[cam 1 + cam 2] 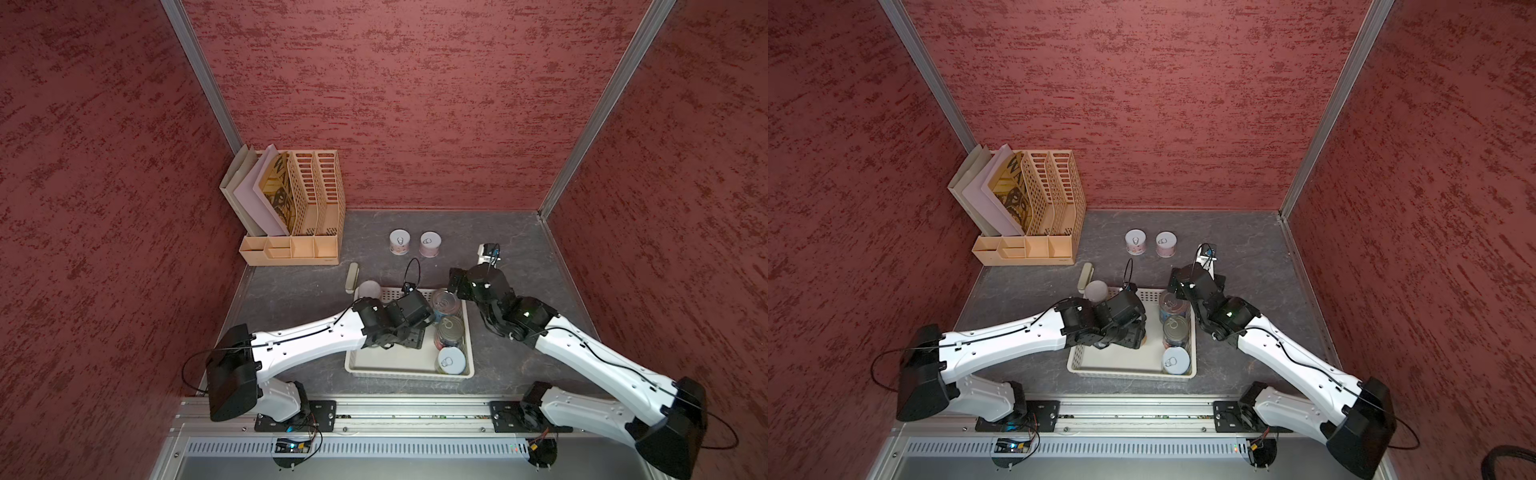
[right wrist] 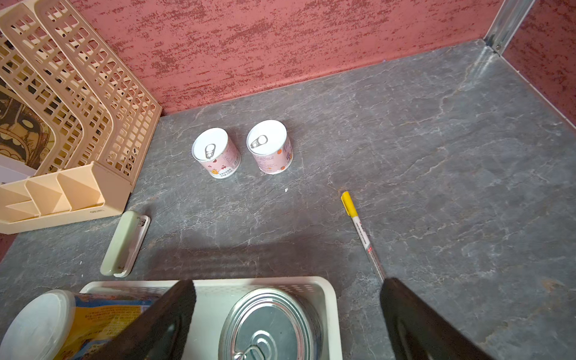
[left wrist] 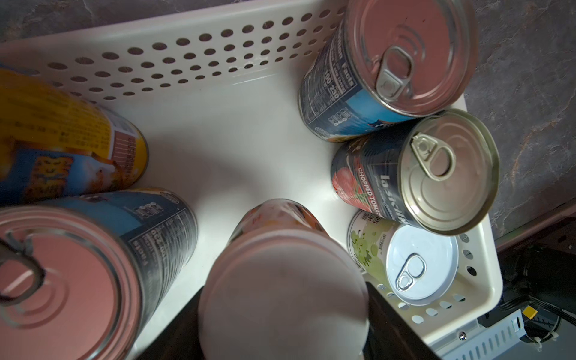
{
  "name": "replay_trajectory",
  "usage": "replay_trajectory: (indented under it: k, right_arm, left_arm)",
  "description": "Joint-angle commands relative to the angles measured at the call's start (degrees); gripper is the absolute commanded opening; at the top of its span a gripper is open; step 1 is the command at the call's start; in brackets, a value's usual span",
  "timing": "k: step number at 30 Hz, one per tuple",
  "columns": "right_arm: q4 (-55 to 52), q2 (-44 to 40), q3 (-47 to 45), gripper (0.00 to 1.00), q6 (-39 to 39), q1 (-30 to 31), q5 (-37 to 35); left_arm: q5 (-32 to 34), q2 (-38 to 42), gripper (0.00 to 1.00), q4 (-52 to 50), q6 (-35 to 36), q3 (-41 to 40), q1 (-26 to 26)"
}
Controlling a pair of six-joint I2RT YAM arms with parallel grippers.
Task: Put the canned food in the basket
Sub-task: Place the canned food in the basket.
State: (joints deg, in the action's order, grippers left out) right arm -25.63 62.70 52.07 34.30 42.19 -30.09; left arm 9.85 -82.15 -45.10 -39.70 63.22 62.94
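The left gripper [image 3: 282, 311] is gripping a white-lidded can [image 3: 280, 274] inside the basket [image 3: 218, 40], a blue can [image 3: 149, 224] crowding one side, "Nutrition Facts" can [image 3: 339, 93] and "CHOPPED TOMATO" can [image 3: 374, 184] the other, while the right gripper [image 2: 288, 285] is hanging wide open, two pink cans [image 2: 218, 156] [image 2: 271, 149] standing ahead of it.

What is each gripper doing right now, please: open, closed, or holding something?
Left gripper: jaws closed on a peach-labelled can over the basket.
Right gripper: jaws open, holding nothing.
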Motion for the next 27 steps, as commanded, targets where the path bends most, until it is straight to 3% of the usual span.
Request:
replay_trajectory:
  k: [1,14,27]
  right_arm:
    - [0.72,0.49,0.28,0.98,0.2,-0.49,0.98]
    - [0.63,2.96,1.1,0.98,0.06,-0.46,2.29]
    - [1.06,5.19,1.67,0.98,-0.04,-0.44,3.62]
  left_arm:
    - [0.04,1.43,0.35,4.27,-1.35,-1.21,-0.43]
    - [1.28,0.97,0.29,-1.59,-6.88,-3.96,0.23]
    - [3.46,5.27,0.3,-4.66,-11.08,-12.86,0.69]
